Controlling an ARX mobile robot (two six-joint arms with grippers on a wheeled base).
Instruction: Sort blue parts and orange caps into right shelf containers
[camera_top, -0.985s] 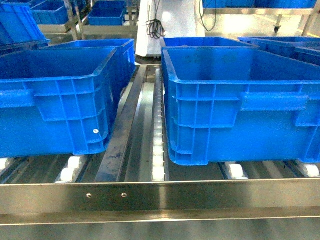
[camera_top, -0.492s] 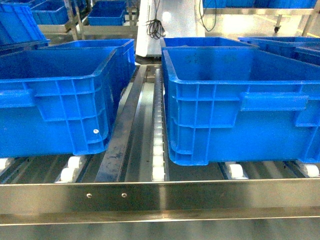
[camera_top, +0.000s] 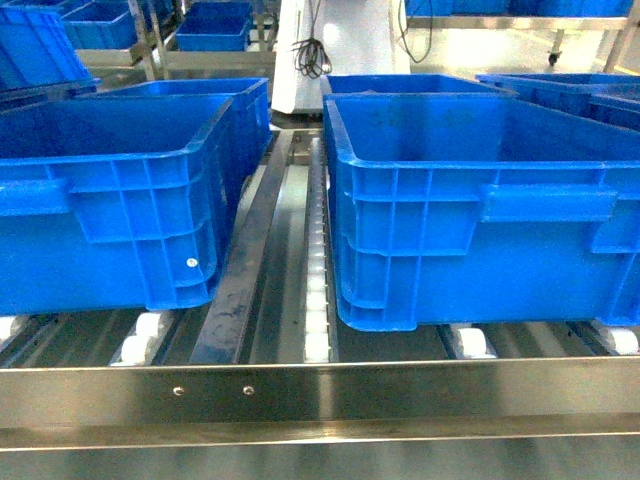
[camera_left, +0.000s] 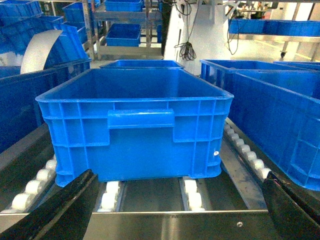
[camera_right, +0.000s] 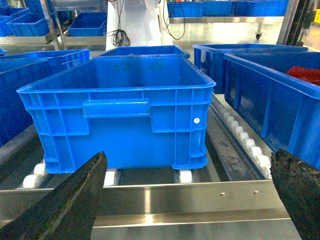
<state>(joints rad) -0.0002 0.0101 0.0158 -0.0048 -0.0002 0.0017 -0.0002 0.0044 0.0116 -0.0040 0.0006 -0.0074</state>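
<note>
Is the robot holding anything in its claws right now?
No. The left gripper and the right gripper are both open with nothing between their fingers. Each just faces a big blue crate on the rollers.

Steel roller rack (camera_top: 318, 300) runs toward 12 o'clock; beyond it a bright floor (camera_top: 470, 50), white column (camera_top: 335, 40), hanging cables (camera_top: 310, 55).
</note>
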